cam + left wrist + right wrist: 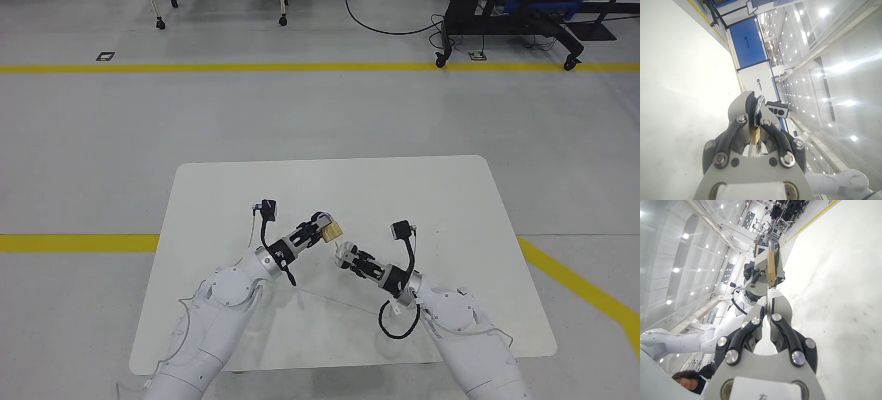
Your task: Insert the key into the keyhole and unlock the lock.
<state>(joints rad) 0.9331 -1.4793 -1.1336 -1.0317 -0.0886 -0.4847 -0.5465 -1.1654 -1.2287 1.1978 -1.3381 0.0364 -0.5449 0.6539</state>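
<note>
Left pincer point(322, 230) is clamped on the lock point(331, 232) and holds it in the air above the middle of the white bench point(440, 200). In the left wrist view we see its fingers point(743, 106) pressing the silver shackle from both sides, with the brass body hanging between the linkages. Right pincer point(769, 294) sits just beside the lock's free end, tips nearly touching the brass. Its fingers point(780, 306) are pressed together on a thin metal piece, the key point(768, 308), most of it hidden between the pads. We can't tell whether the blade is in the keyhole; that spot is covered by the fingertips. From above, the two pincers meet tip to tip, angled toward each other.
</note>
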